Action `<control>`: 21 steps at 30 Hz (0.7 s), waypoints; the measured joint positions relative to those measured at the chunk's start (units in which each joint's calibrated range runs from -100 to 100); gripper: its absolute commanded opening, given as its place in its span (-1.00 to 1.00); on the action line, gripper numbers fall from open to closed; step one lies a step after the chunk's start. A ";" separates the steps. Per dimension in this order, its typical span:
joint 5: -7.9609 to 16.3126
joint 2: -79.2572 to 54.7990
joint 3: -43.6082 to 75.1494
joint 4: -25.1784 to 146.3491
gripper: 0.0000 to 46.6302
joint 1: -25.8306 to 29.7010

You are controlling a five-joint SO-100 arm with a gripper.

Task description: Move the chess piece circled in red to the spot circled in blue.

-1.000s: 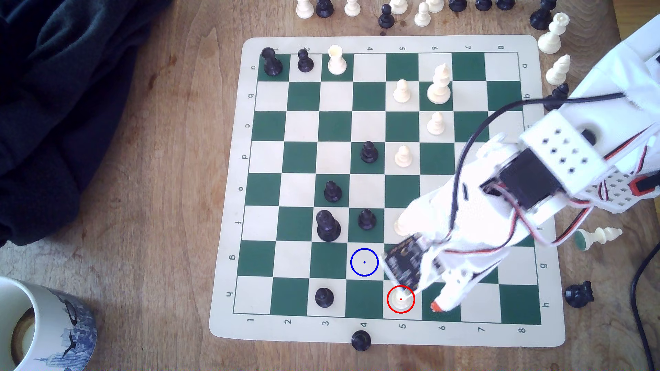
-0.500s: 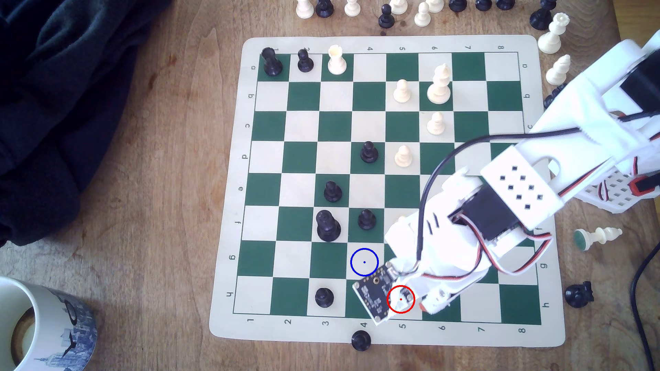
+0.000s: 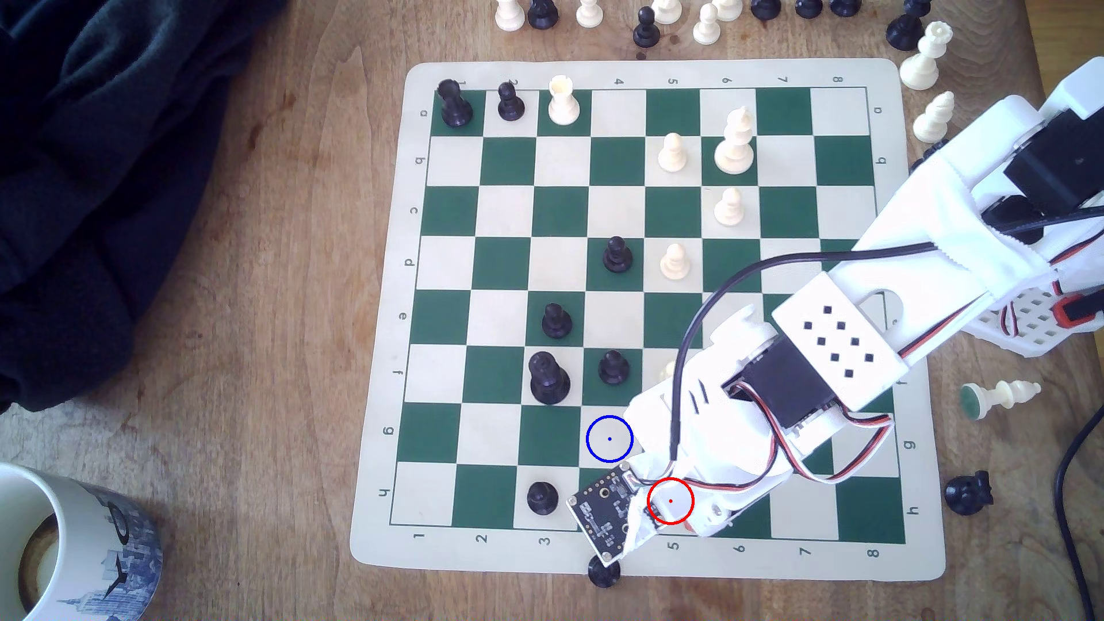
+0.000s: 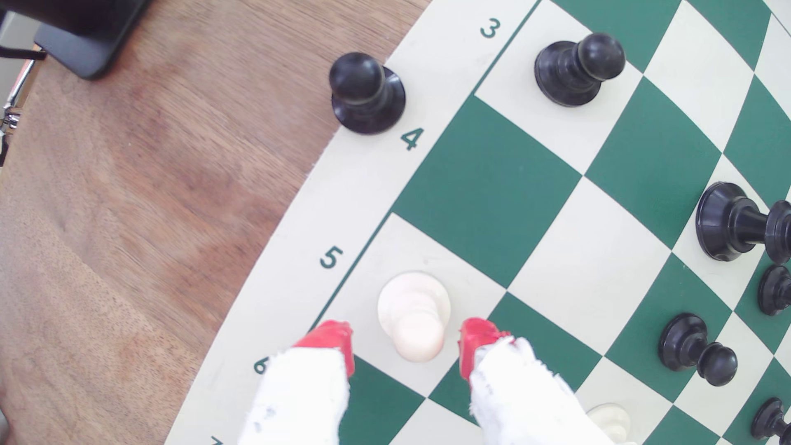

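Since 1 s ago the arm has lowered over the red-ringed square; your tool (image 4: pixel 406 348) now sits spread, red-tipped fingers (image 4: pixel 331 340) either side of the chess piece (image 4: pixel 414 314), not touching. Piece stands upright, long axis vertical, on cream sq. by the "5" mark; smooth cream plastic, ball head, flared round base. The spot (image 3: pixel 609 439), blue-ringed, lies diagonally adjacent on the vinyl board (image 3: pixel 382 334).
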State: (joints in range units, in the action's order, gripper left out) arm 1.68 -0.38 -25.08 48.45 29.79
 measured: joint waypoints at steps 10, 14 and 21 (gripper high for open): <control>0.00 -2.18 1.45 0.00 -0.46 0.00; 0.00 -2.18 2.71 0.00 -0.49 0.00; 0.00 -4.27 3.62 0.00 -0.53 0.00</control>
State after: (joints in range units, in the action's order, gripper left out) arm 1.68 -4.65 -21.46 48.45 29.79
